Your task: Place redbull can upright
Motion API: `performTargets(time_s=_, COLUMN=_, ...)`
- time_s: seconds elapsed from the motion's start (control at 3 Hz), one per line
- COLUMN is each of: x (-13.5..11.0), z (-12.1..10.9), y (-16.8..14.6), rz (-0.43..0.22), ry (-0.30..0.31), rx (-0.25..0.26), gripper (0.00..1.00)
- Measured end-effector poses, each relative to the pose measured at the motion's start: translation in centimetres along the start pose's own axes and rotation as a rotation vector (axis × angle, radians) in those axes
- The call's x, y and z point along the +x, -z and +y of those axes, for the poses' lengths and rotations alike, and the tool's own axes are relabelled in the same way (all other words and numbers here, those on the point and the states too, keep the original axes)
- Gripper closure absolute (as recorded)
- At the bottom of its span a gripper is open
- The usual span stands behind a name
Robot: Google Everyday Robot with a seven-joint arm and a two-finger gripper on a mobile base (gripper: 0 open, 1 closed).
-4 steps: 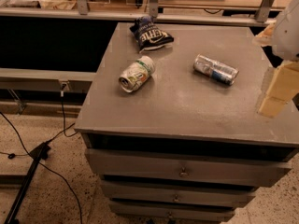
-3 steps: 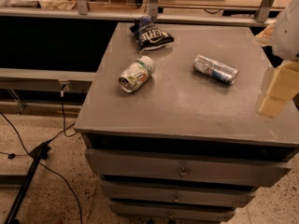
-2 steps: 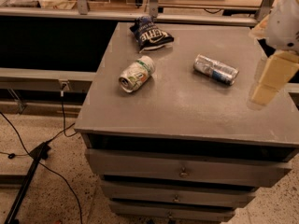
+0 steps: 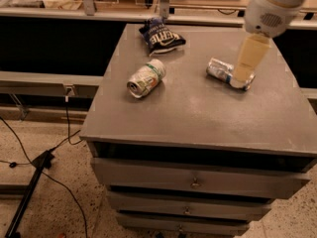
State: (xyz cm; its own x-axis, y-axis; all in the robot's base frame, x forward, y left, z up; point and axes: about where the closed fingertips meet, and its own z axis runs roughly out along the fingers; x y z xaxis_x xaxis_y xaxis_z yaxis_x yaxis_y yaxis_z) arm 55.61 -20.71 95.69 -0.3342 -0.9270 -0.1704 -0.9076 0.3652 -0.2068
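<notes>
The redbull can (image 4: 223, 72) is slim, silver and blue, and lies on its side at the right of the grey cabinet top (image 4: 198, 108). My gripper (image 4: 246, 66) hangs from the white arm at the upper right. Its cream finger stands right over the can's right end and hides part of it. The gripper does not touch the can.
A fatter white-and-green can (image 4: 145, 78) lies on its side left of centre. A dark blue chip bag (image 4: 161, 36) lies at the back. The cabinet has drawers (image 4: 195, 181) in front. Cables and a stand leg (image 4: 29, 182) lie on the floor at left.
My arm has swung in from the right edge to the left and back, and my gripper now stands over the redbull can. The cans and bag have not moved.
</notes>
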Motion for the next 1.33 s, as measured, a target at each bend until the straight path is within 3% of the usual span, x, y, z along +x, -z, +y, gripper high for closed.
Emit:
performTargets(time_s=0.67, x=-2.6, z=-4.1, y=-5.3, rz=0.09, ry=-0.115, rx=0.013, gripper=0.0)
performTargets(time_s=1.33, x=-3.4, z=-6.8, y=-10.5, rz=0.117, ry=-0.212, rx=0.027, gripper=0.0)
